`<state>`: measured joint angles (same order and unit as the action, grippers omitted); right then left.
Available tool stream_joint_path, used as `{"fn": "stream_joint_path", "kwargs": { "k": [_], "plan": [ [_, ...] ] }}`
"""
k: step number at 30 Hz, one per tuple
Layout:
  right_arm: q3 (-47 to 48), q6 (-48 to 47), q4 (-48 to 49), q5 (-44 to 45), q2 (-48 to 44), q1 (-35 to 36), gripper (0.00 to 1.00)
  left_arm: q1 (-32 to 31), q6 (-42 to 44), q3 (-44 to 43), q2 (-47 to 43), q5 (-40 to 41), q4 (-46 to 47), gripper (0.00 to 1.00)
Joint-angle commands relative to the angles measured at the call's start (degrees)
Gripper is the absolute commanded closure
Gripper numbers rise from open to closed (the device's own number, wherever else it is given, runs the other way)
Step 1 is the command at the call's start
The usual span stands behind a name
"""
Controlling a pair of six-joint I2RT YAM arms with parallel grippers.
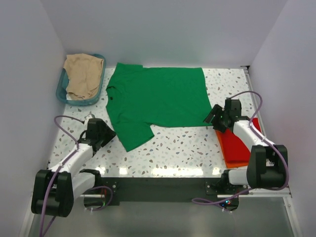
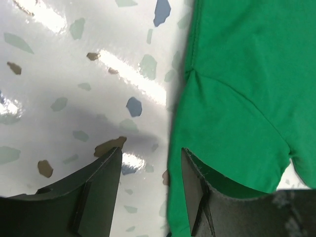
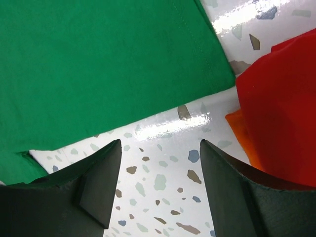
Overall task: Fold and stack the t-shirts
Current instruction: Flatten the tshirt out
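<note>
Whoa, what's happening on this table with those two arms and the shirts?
Two robot arms are working on folding t-shirts. A green t-shirt lies spread flat on the table. The left gripper is open beside its near sleeve, and the right gripper is open beside its near hem corner; neither holds cloth. A folded red t-shirt lies on an orange one at the table's right edge. A teal basket at the far left holds beige cloth.
</note>
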<state>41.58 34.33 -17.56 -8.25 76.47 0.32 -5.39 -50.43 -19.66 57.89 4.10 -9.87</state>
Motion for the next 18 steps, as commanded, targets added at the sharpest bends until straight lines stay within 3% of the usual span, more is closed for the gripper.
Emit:
{"fn": "stream_joint_path", "kwargs": {
  "k": [1, 15, 18],
  "plan": [
    [2.63, -1.45, 1.13, 2.36, 0.87, -0.14, 0.32, -1.03, -0.37, -4.07, 3.80, 4.25, 6.87, 0.44],
    [4.82, -0.14, 2.53, 2.27, 5.01, -0.23, 0.37, -2.34, -0.63, -11.18, 16.81, 8.47, 13.82, 0.44],
    [5.09, -0.31, 2.36, 3.41, 6.06, -0.14, 0.37, -2.70, -0.98, -12.50, 19.89, 8.29, 14.52, 0.48]
  ]
}}
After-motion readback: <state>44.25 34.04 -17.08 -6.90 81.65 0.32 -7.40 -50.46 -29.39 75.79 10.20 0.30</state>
